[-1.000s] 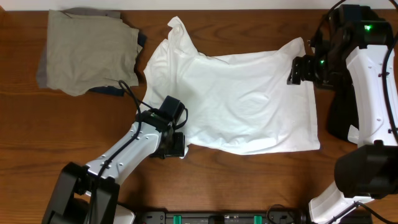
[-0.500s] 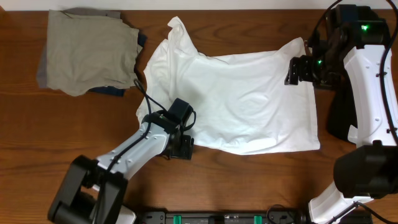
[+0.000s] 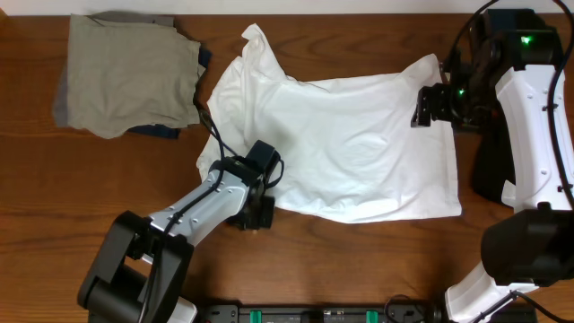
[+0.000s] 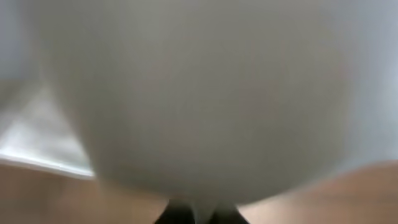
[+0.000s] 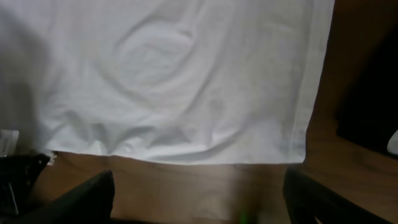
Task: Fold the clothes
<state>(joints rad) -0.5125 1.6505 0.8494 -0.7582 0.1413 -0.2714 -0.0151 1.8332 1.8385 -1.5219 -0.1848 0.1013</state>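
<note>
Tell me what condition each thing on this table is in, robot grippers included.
white T-shirt: spread out, wrinkled, not yet folded, near-left edge pinched.
khaki garment: folded, lying at the table's far-left corner, untouched.
left gripper: shut on the white T-shirt's edge.
right gripper: open, empty, by the T-shirt's right hem.

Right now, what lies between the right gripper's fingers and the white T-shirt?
Only open air; the overhead view shows the open right gripper above the white T-shirt.
</note>
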